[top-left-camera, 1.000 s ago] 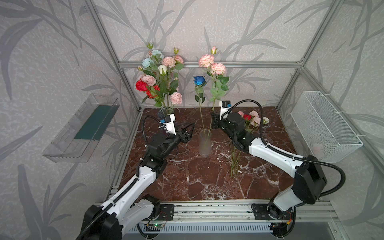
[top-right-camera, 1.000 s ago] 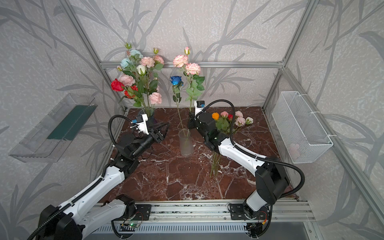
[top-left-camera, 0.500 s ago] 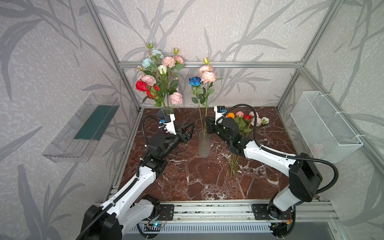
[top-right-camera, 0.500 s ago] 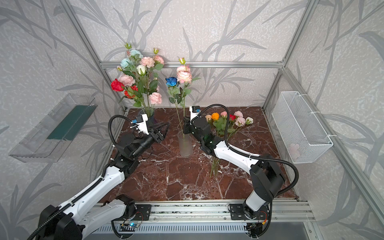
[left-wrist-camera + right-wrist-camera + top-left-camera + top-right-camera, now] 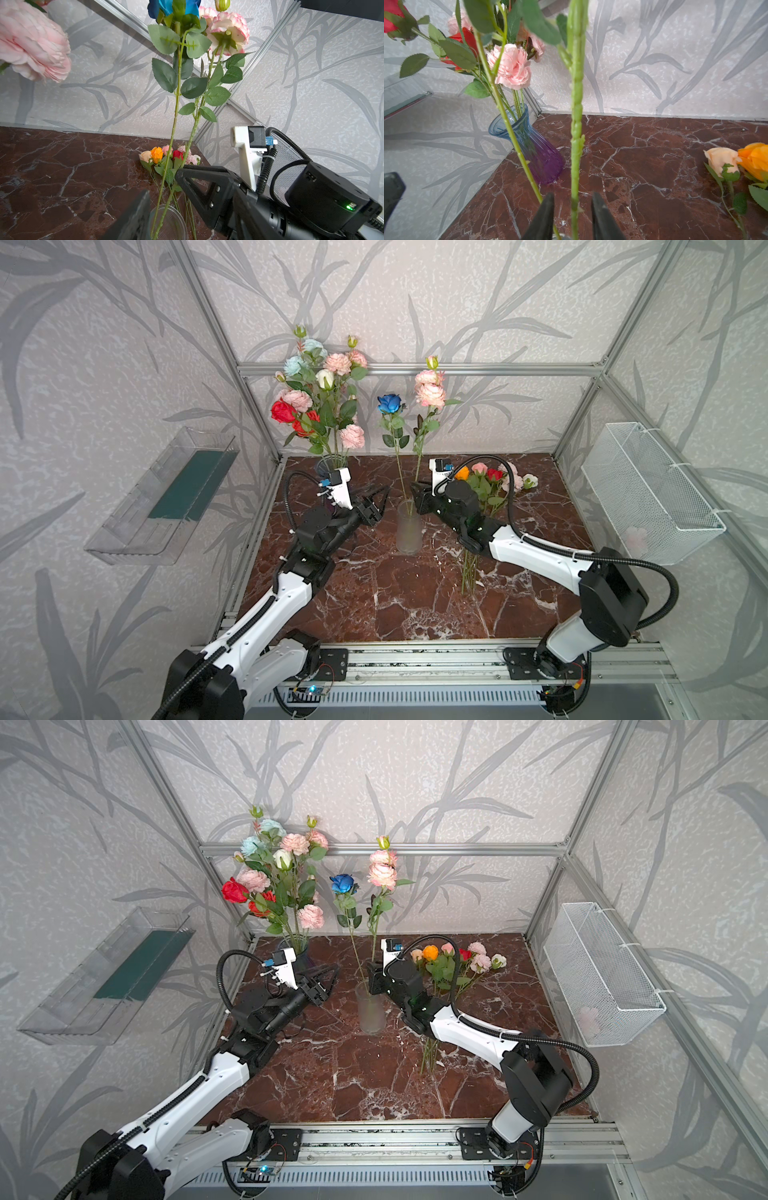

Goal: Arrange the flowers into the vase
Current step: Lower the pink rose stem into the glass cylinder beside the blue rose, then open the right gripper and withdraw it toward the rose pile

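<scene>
Marble table (image 5: 415, 597) fills the floor of the cell, with both arms reaching in from 6 o'clock. At the 11 o'clock corner a big bouquet (image 5: 320, 406) of pink, red, teal and cream stands upright in a blue-and-purple vase (image 5: 537, 158). Over at 2 o'clock the loose flowers (image 5: 490, 485) lie flat in a bunch, heads toward the back wall and stems trailing toward 6. Dead centre is the frosted vase (image 5: 408, 531), and it holds two stems — the blue rose (image 5: 390, 404) leaning toward 11 and the pink peony stem (image 5: 430, 393) leaning toward 1.

The right gripper (image 5: 573, 195) sits at 3 o'clock of the vase, just above its rim. Its jaws are parted either side of the peony stem, with a sliver of marble showing on both sides — no pinch. The left gripper (image 5: 376, 491) hovers at 9 o'clock of the vase, fingers spread wide in a V, holding nothing.
</scene>
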Robot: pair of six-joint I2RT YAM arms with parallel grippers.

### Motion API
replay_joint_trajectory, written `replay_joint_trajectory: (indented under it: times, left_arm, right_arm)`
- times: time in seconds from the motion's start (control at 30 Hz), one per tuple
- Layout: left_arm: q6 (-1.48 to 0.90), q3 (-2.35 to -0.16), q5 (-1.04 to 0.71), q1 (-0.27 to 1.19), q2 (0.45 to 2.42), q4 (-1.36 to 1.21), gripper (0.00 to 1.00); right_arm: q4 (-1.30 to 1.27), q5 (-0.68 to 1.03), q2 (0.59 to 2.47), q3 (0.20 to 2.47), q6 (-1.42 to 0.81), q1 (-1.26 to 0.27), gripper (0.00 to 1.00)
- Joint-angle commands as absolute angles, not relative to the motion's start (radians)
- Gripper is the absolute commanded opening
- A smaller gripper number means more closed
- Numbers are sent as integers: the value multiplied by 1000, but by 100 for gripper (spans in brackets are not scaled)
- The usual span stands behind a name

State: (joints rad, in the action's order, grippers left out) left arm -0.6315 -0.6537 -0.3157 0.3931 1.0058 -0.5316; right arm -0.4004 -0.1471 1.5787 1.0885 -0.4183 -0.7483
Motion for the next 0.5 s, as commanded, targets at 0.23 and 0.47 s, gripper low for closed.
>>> replay_joint_trajectory:
  times: [0.23, 0.47]
  left_arm:
    - [-619, -675, -306, 397, 991, -557, 64]
    - [-627, -669, -295, 397, 968, -564, 64]
  right_arm:
    - [-300, -149, 1420, 1066, -377, -756, 51]
    - [-170, -260, 1234, 1001, -307, -746, 57]
